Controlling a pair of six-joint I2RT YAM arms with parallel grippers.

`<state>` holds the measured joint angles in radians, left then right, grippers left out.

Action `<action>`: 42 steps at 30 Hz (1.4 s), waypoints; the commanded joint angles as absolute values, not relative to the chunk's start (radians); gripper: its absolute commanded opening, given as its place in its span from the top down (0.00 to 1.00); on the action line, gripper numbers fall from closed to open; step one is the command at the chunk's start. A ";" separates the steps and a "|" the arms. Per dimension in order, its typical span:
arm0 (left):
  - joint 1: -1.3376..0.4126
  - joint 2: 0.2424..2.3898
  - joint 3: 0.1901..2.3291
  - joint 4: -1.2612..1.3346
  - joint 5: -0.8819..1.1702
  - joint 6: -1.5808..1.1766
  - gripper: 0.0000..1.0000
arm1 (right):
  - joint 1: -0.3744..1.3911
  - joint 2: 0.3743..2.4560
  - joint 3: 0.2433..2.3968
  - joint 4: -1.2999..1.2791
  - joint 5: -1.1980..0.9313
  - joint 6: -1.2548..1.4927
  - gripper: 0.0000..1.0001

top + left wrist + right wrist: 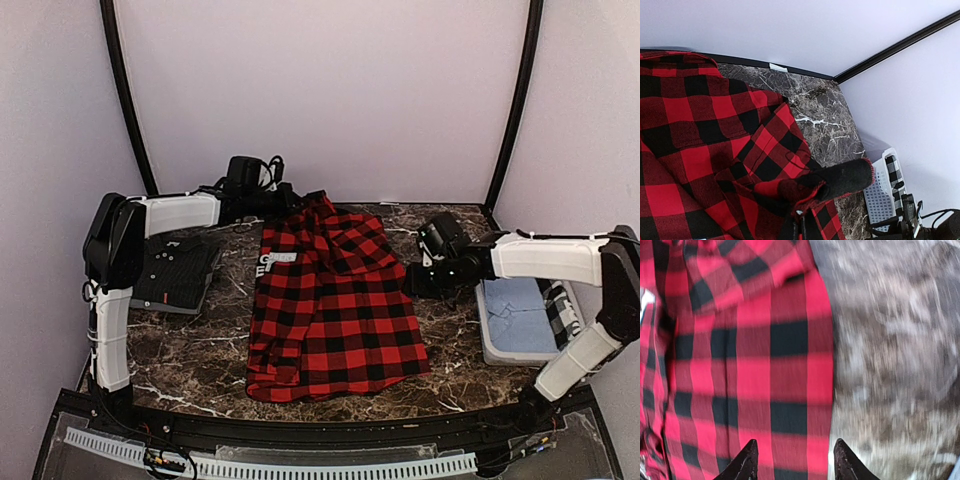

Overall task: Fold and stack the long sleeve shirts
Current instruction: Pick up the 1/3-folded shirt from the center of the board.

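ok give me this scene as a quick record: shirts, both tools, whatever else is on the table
red-and-black check flannel shirt: spread mid-table, partly folded, black-lined cuff turned up
dark charcoal shirt: folded, table's left side
left tool: at flannel's far edge, looks shut on the cloth
right tool: open, over flannel's right edge, view blurred
white plastic basket: right side, light blue cloth inside
surface: dark marble-pattern table
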<state>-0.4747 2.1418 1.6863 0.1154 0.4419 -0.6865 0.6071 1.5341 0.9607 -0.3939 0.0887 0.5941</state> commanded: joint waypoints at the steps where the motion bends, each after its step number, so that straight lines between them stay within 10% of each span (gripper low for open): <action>1: -0.484 2.109 1.714 0.141 0.466 -0.698 1.00 | 0.672 1.406 0.865 -0.480 0.142 0.726 0.52; 30: -0.496 2.060 1.720 0.138 0.463 -0.691 1.00 | 1.028 1.408 0.645 -0.633 0.230 1.168 0.71; 42: -0.496 2.027 1.745 0.137 0.454 -0.687 1.00 | 1.084 1.432 0.728 -0.723 0.278 1.207 1.00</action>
